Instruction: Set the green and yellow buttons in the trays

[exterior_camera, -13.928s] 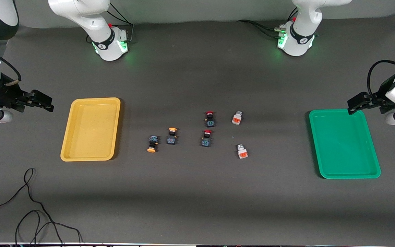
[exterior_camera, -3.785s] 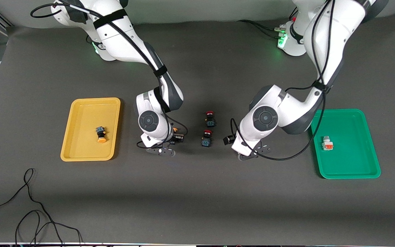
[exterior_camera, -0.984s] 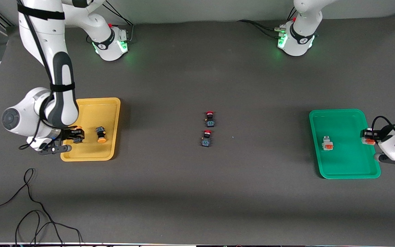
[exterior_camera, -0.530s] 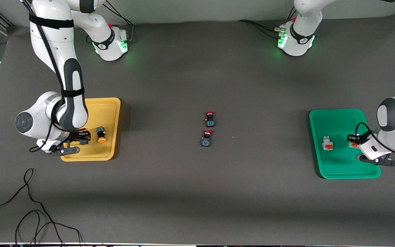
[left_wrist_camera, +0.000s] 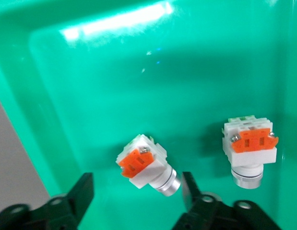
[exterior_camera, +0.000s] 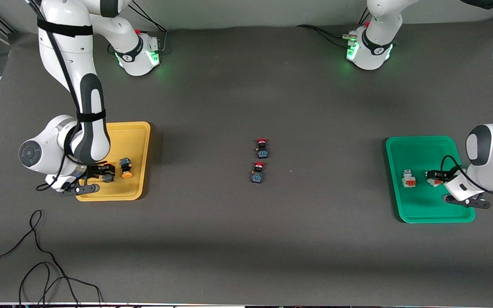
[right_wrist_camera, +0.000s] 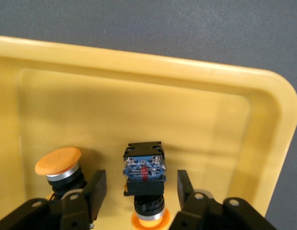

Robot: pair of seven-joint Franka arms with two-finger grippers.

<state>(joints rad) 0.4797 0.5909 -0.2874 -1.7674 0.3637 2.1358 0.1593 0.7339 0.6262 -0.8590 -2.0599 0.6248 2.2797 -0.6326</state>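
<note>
Sorting looks all but finished. The green tray (exterior_camera: pixel 430 214) at the left arm's end of the tabletop (exterior_camera: pixel 246 239) holds both white-grey buttons: one (left_wrist_camera: pixel 248 148) lies flat on the tray floor, the second (left_wrist_camera: pixel 147 164) beside it, between the spread fingers (left_wrist_camera: pixel 81 194) of the left gripper (left_wrist_camera: pixel 136 191). Those fingers stand clear of its body, so it appears released, not gripped. The yellow tray (exterior_camera: pixel 137 188) at the right arm's end holds both orange-capped buttons: one (right_wrist_camera: pixel 59 167) sits just outside the right gripper (right_wrist_camera: pixel 138 189), the other (right_wrist_camera: pixel 144 184) lies between that gripper's parted fingers (right_wrist_camera: pixel 96 189), with a visible gap on each side; judged released too. Two red-capped buttons (exterior_camera: pixel 262 148) (exterior_camera: pixel 257 172) sit mid-tabletop, well apart from either tray, and are not part of the job. Judgement: all four target buttons are in trays; what is left is only for both arms to lift away without dragging a button along.
</note>
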